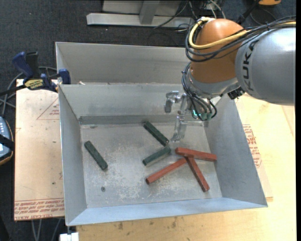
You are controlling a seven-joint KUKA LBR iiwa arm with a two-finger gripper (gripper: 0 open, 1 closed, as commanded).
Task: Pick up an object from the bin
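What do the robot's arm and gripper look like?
The arm is a thick, rounded, silver-grey tube with dark KUKA lettering on it. Its wrist has a smooth orange dome cover, and yellow and black cables loop around this cover. Below it is a slim gripper of bare grey metal.

A robotics lab: an industrial arm marked KUKA over a grey metal bin, loose cables on dark floor

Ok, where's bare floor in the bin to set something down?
Free: between the lone green stick at left and the middle green sticks, and along the front wall. Crowded: right of centre, red sticks by the gripper.
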